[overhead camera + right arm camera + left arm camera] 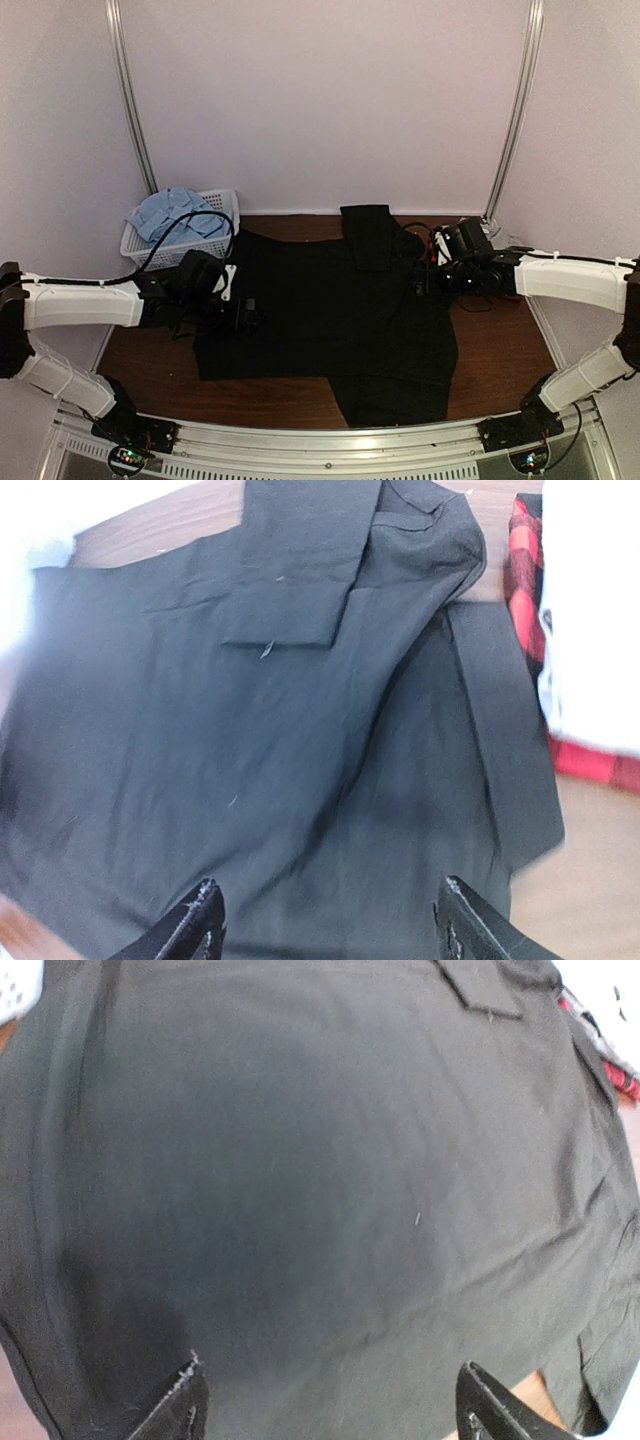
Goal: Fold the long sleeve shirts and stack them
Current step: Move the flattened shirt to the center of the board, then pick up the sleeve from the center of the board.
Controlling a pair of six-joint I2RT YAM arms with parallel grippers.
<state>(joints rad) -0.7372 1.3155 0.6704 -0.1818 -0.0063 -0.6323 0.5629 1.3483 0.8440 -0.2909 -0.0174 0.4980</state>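
The plain black shirt [330,310] lies spread flat on the brown table, with one sleeve folded over its far part [365,235] and a flap hanging toward the near edge. It fills the left wrist view [320,1180] and the right wrist view [260,740]. My left gripper [245,312] is open and empty just above the shirt's left side [330,1380]. My right gripper [425,275] is open and empty above its right side [330,895]. The red-and-black plaid shirt [525,630] shows only partly beside the black one. The light blue shirt [175,215] lies in the basket. The grey shirt shows partly on top of the plaid one.
A white mesh basket [215,240] stands at the back left of the table. Black cables loop from the basket toward my left arm. White walls enclose the back and sides. A metal rail runs along the near edge.
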